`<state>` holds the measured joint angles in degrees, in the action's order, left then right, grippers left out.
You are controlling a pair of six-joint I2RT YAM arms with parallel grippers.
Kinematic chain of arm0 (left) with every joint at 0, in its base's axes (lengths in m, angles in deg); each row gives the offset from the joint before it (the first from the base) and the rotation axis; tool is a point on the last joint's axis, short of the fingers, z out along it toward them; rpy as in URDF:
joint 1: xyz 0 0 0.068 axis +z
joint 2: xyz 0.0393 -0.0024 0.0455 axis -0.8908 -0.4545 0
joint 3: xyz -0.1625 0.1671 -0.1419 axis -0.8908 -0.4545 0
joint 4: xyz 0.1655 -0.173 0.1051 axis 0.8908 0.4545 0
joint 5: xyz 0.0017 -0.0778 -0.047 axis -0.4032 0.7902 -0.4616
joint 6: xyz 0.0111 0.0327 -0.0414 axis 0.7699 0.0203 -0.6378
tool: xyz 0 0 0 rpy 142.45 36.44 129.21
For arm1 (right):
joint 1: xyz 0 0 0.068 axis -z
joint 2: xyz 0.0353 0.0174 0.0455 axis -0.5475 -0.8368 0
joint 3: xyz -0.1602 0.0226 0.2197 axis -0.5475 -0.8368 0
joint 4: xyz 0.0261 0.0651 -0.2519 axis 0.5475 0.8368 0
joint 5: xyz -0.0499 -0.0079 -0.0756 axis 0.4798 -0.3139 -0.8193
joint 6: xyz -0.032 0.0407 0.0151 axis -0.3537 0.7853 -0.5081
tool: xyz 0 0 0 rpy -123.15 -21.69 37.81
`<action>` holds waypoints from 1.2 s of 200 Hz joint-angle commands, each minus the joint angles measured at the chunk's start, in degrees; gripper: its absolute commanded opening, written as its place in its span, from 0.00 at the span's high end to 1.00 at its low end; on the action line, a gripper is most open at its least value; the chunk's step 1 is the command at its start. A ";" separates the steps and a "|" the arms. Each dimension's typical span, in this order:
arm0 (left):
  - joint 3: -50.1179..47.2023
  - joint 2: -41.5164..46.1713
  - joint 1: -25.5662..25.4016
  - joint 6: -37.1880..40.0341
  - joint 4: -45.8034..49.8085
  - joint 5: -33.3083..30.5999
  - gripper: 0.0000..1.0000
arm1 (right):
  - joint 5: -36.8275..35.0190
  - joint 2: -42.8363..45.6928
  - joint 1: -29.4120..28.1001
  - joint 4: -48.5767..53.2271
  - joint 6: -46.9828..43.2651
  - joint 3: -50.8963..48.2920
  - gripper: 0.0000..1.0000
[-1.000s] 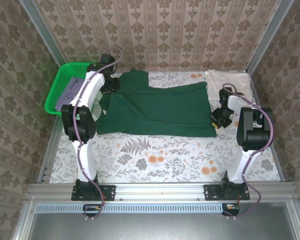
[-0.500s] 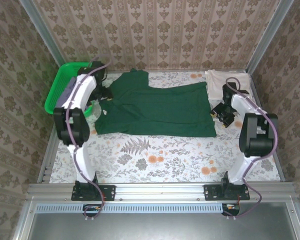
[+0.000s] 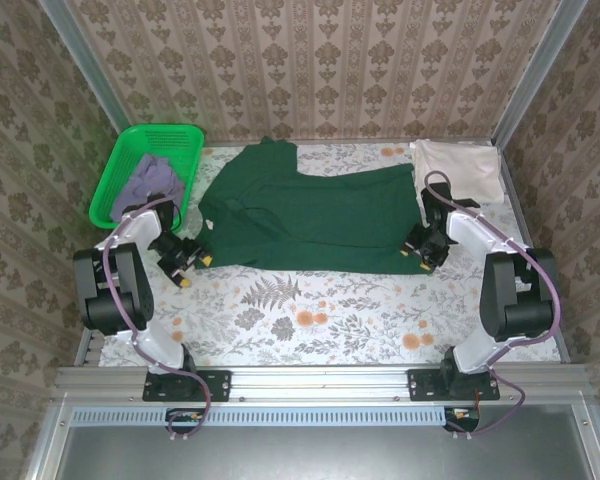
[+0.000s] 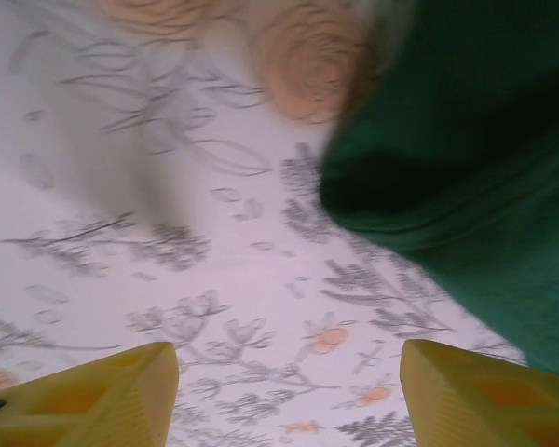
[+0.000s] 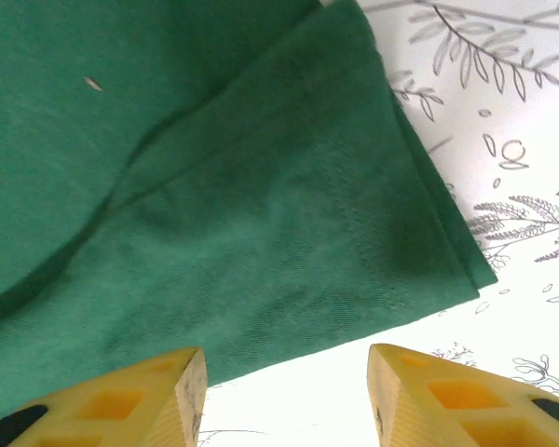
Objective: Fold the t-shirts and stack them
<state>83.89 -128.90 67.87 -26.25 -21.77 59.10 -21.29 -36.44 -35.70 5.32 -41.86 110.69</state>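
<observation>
The dark green t-shirt [image 3: 310,215] lies spread across the middle of the table, folded lengthwise. Just off its near left corner my left gripper [image 3: 185,258] hovers open over bare tablecloth. In the left wrist view the left gripper [image 4: 289,400] has nothing between its yellow fingertips [image 4: 93,400], and the green shirt's edge [image 4: 475,168] is ahead to the right. My right gripper [image 3: 420,245] stands open at the shirt's near right corner. In the right wrist view the right gripper [image 5: 287,400] is just short of the shirt's hem [image 5: 261,214]. A cream-white t-shirt [image 3: 460,170] lies at the back right. A greyish-lavender t-shirt [image 3: 150,180] lies in the basket.
The bright green plastic basket [image 3: 120,165] stands at the back left corner. A flower-patterned tablecloth [image 3: 320,310] covers the table, with free room along the near side. Metal frame posts and patterned walls close in the left, right and back.
Both grippers have opened and let go of the green shirt. The left arm swung from the back by the basket to the near left; the right gripper shifted slightly left to the near right corner.
</observation>
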 commanded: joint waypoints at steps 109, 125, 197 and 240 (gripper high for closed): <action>0.38 -6.48 -0.76 -3.10 -7.44 -2.00 0.57 | -3.01 -1.05 0.56 0.55 0.86 -3.92 0.45; 1.67 -7.59 -0.63 -3.05 -7.18 -3.24 0.68 | -3.59 -1.73 1.01 0.08 0.96 -3.97 0.46; 8.82 -10.76 -0.14 2.62 1.02 -14.29 1.00 | -6.99 -7.46 3.34 0.76 0.98 -2.45 0.76; 5.95 -8.51 0.71 7.63 4.77 -17.78 1.00 | -7.16 -8.08 4.60 2.06 -0.91 -2.52 0.96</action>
<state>91.23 -139.15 67.55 -23.04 -21.74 47.52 -24.35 -42.75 -32.55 5.65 -41.79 108.79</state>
